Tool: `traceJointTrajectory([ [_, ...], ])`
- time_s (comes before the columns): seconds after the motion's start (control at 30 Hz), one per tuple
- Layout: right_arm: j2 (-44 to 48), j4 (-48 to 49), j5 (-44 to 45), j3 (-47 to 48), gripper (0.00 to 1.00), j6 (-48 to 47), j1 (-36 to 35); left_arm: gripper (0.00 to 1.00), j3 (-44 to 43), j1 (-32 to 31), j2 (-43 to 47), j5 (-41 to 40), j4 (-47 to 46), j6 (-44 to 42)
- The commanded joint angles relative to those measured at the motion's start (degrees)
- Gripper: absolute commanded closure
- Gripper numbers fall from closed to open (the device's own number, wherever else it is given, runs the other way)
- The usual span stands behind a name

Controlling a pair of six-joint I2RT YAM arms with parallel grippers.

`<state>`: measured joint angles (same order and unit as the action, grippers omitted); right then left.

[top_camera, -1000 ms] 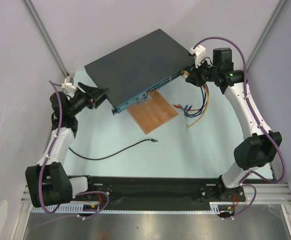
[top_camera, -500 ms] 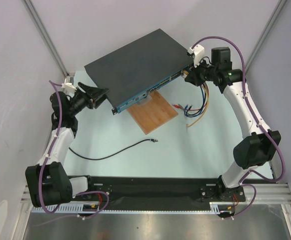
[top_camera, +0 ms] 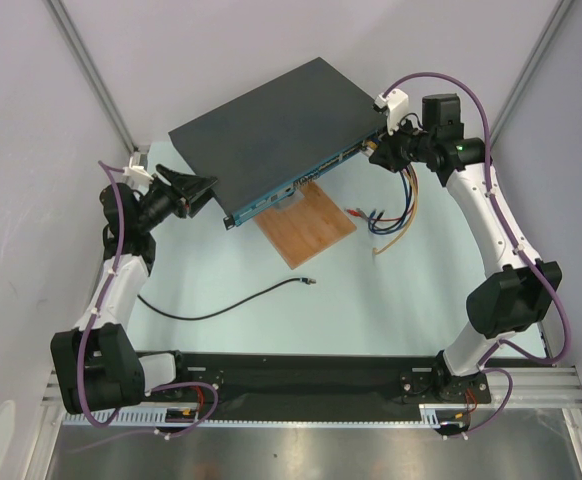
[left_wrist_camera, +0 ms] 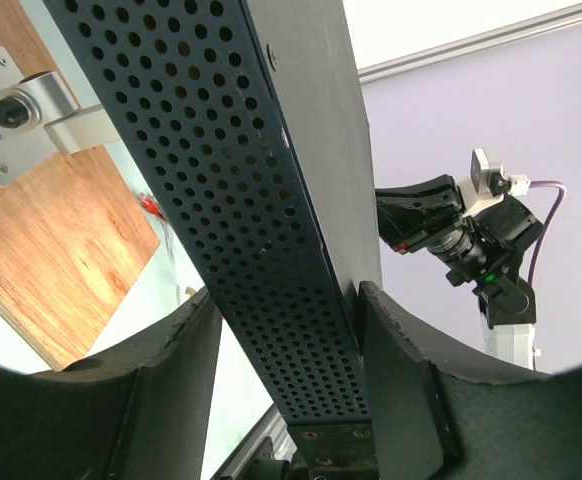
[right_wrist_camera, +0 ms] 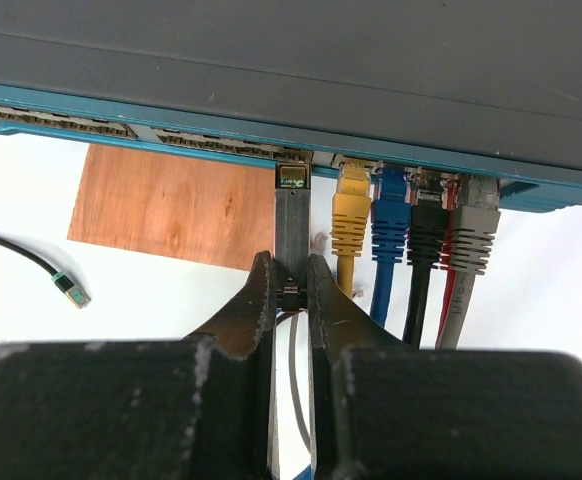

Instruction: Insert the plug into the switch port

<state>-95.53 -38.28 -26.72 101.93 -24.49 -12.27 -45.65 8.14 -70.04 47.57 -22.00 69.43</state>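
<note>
The switch is a flat dark-grey box with a blue port face, also in the right wrist view. Another plug ends a thin black cable and lies loose on the table; it also shows in the right wrist view. My right gripper is shut on a dark grey flat plug whose tip is at a port; it sits at the switch's right end. My left gripper grips the switch's perforated left end.
A wooden board lies under the switch's front edge, with a silver bracket on it. Yellow, blue, black and grey cables sit in ports right of the held plug. Loose coloured cable ends trail on the table.
My right gripper edged slightly left toward the switch face with the held plug. The left arm, the switch and the loose plug have not moved.
</note>
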Motion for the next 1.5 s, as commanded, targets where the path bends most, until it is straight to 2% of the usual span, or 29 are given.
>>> traceJointTrajectory([
  [0.0,1.0,1.7,-1.2,2.7,1.00,0.1,-0.5,1.00,-0.8,-1.7,-2.3,-0.7,0.4,-4.8],
  [1.47,2.0,1.1,-2.2,3.2,1.00,0.8,0.3,1.00,-0.7,-1.6,-2.6,-0.7,0.3,-5.1],
])
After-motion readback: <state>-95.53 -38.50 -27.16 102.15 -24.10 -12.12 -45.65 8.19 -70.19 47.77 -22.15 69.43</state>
